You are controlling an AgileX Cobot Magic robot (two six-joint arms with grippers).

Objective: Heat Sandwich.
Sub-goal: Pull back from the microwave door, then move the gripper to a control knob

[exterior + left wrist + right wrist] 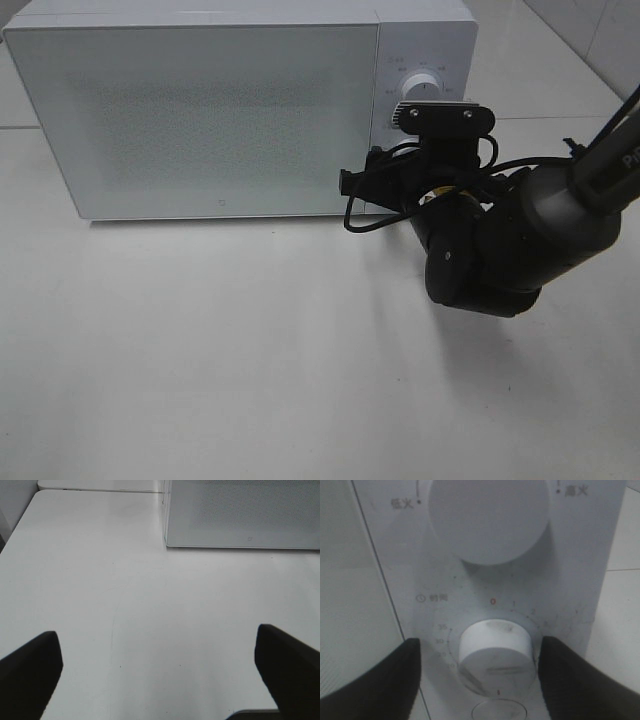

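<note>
The sandwich is out of view. The white microwave [220,110] stands at the back of the table with its door closed. My right gripper [480,652] is up against its control panel, open, with one finger on each side of the lower timer knob [495,650]. One finger [570,680] is at the knob's edge and the other [385,680] stands a little off it. The upper power knob [487,520] is free. My left gripper [160,675] is open over bare table with nothing between its fingers.
The right arm [500,240] and its wrist camera [445,118] cover the lower part of the control panel in the high view. A round button [499,712] sits under the timer knob. The white table [200,350] stretches out in front of the microwave.
</note>
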